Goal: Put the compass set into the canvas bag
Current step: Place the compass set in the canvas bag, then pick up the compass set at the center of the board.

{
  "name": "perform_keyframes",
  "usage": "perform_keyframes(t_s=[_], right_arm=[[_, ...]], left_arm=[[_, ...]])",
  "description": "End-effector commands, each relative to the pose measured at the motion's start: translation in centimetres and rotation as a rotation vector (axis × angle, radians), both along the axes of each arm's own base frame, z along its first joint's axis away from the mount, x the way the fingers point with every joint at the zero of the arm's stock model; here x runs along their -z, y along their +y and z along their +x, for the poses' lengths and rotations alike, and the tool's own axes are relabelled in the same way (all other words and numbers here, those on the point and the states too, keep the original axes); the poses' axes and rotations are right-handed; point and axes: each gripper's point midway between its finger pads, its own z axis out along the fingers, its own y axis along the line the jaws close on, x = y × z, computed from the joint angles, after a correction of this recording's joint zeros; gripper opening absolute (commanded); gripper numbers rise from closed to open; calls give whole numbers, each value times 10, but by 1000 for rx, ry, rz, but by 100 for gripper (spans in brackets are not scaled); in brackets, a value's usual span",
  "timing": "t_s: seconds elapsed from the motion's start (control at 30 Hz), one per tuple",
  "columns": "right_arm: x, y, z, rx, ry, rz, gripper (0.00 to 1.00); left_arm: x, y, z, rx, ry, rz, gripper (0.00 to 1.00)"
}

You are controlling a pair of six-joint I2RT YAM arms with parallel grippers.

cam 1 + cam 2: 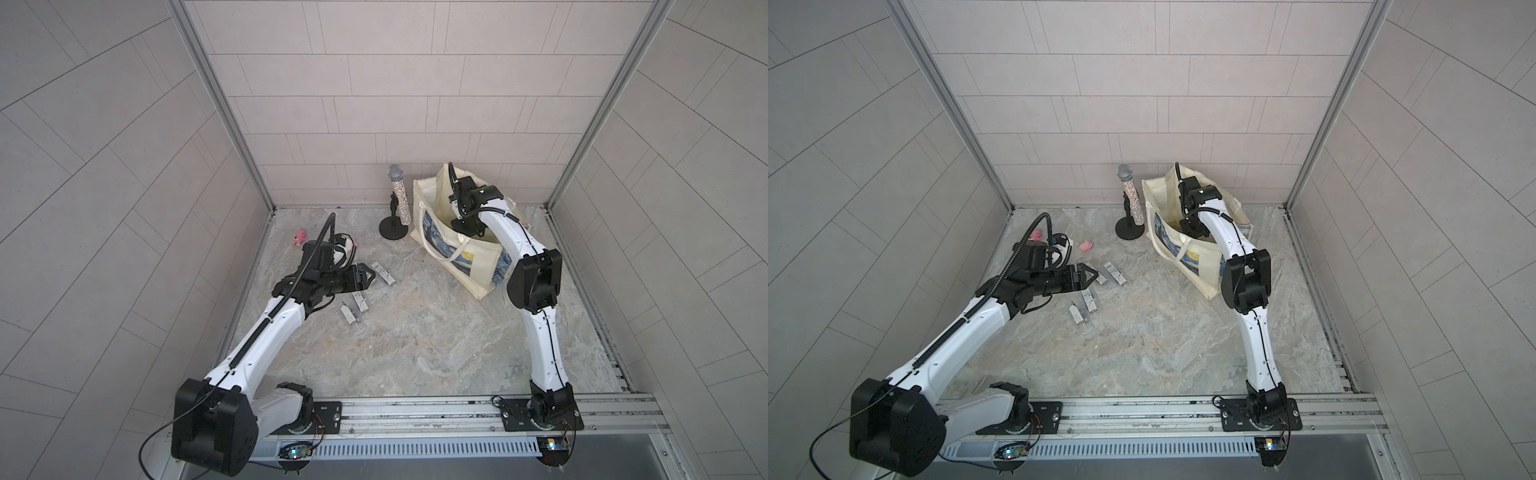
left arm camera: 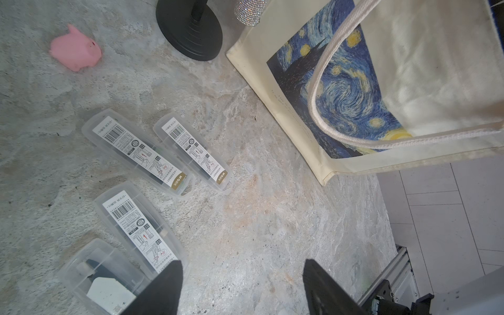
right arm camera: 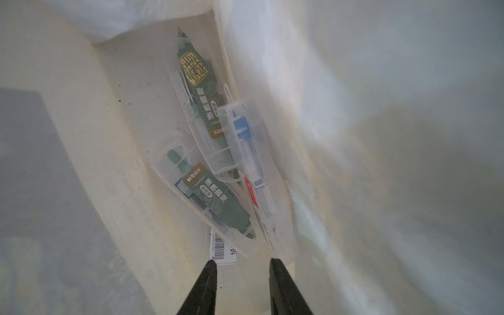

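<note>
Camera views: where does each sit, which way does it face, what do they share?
Top views: high behind the bases, looking down over the table; left arm and right arm show, the right's wrist inside the canvas bag.
Left wrist: faces down at four compass set cases on the table; open left gripper shows.
Right wrist: inside the bag, facing more cases at its bottom; open right gripper shows.
Shared: top views and left wrist show bag, microphone stand.

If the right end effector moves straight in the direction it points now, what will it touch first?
Probably the nearest clear compass case lying in the canvas bag, just beyond the right end effector; depth is unclear.
</note>
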Motion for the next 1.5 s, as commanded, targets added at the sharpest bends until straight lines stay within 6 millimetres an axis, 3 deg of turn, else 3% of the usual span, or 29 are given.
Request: perform_keyframes(t_s=[0.0, 0.43, 0.8, 0.97, 1.13, 1.27, 1.37, 1.47], right_arm=[[-31, -1, -3, 15, -57, 15, 35], [-96, -1, -17, 13, -181, 66, 36], [-191, -4, -47, -10, -427, 110, 37], [-248, -12, -78, 14, -619, 158, 40], [-288, -10, -120, -14, -775, 250, 41], [-303, -2, -159, -34, -876, 365, 42], [-304, 15, -182, -103, -916, 500, 43], [-296, 37, -192, -154, -906, 614, 43]], left_arm=[[-5, 3, 0, -7, -26, -4, 75], [-7, 2, -1, -3, -30, -9, 75], [-8, 4, -3, -6, -34, -3, 75], [-8, 5, -4, -10, -32, 0, 75], [-10, 5, -3, -9, -40, -3, 75], [-8, 6, -3, -15, -32, 3, 75], [-6, 7, -3, -20, -28, 12, 75], [-6, 9, -1, -29, -34, 25, 75]])
